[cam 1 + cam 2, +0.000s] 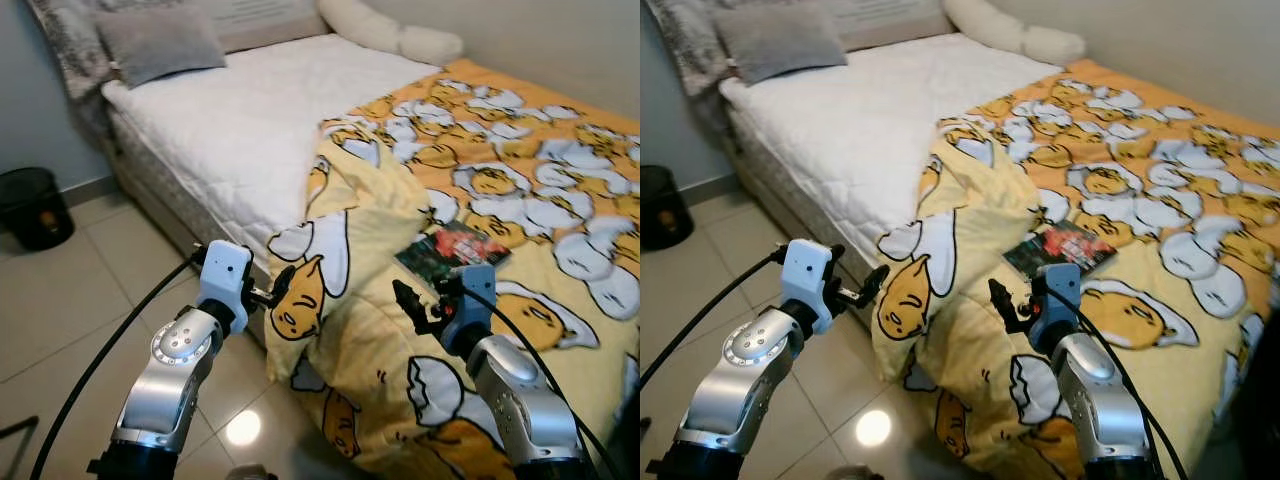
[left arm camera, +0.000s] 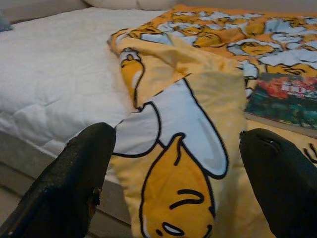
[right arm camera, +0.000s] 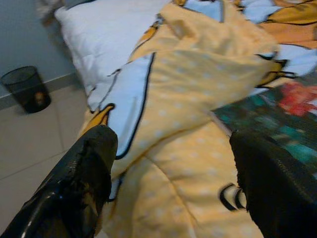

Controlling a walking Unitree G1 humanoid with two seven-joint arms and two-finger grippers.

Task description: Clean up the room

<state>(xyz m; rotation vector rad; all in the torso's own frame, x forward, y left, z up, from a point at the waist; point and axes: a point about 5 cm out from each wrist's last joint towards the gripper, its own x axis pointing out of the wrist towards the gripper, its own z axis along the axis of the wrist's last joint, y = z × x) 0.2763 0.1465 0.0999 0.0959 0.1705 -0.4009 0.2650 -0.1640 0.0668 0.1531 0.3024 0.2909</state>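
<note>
Both grippers hover with fingers spread apart at the near edge of the bed: the left gripper (image 1: 272, 290) just beside the hanging fold of the yellow cartoon-print quilt (image 1: 350, 330), the right gripper (image 1: 412, 303) above it, near a dark paperback book (image 1: 452, 250). Beyond lie the white quilted mattress (image 1: 240, 120) and grey pillow (image 1: 158, 42); a black mesh wastebasket (image 1: 35, 205) stands far left.

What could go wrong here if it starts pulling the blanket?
1. The dark-covered book lies on the yellow egg-print blanket; tugging the fabric could slide it onto the tiled floor.
2. The blanket's bunched corner hangs over the bed edge; the open left gripper and right gripper may catch only a loose fold and drag more down.
</note>
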